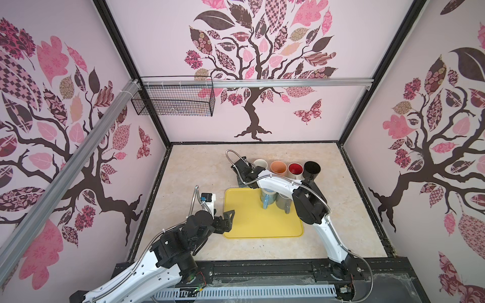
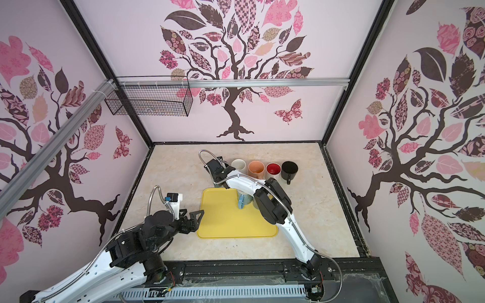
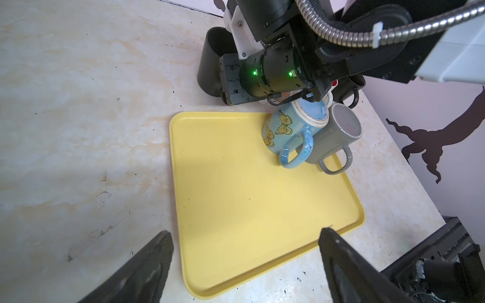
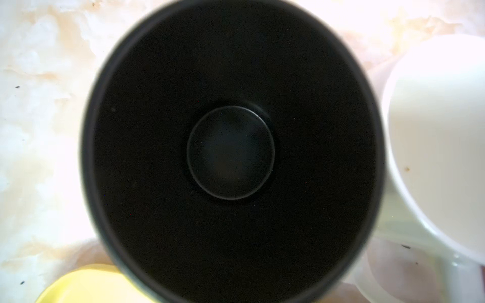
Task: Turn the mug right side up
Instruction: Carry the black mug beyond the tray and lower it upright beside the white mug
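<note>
Upright black mug (image 3: 210,65) on far tabletop (image 1: 196,170), right pincer (image 3: 231,84) closed narrow beside it, grip itself hidden, left pincer (image 3: 245,232) wide open above yellow tray (image 3: 236,196), near left edge

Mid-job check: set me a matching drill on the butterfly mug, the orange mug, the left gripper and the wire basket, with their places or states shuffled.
Things:
1. blue butterfly mug
2. orange mug
3. left gripper
4. wire basket

Places or states:
A. hanging from the rail on the back wall
B. upside down on the tray
C. open, by the tray's left edge
D. upright, in the row behind the tray

Pairs: 1-B, 2-D, 3-C, 4-A
</note>
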Motion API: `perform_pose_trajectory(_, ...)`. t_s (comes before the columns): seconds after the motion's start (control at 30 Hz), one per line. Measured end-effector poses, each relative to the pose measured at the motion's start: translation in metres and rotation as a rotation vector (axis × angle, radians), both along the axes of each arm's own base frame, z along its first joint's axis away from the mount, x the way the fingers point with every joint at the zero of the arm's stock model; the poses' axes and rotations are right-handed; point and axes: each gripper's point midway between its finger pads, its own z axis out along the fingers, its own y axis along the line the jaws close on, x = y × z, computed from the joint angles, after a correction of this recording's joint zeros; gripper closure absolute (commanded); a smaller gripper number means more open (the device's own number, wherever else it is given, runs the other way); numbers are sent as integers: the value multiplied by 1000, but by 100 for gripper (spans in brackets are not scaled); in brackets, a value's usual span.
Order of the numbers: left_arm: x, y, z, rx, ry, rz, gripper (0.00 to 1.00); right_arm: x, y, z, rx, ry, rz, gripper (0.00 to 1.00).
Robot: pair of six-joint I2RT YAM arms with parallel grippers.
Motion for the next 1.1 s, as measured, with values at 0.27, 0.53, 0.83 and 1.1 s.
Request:
perform_pose_trajectory(0.27, 0, 3, -2, 10, 2, 7, 8, 0, 0, -1, 8, 3, -12, 83)
perform_pose_trajectory(0.53, -1, 4, -1, 9, 2, 9, 7, 3, 2, 3, 23, -16, -17, 69)
perform_pose_trajectory(0.83, -1, 4, -1, 10, 2, 8, 6, 1, 2, 3, 24, -9, -14, 63)
perform_pose_trajectory(1.1, -1, 4, -1, 9, 1, 9, 6, -36, -13, 36, -7, -17, 60, 64)
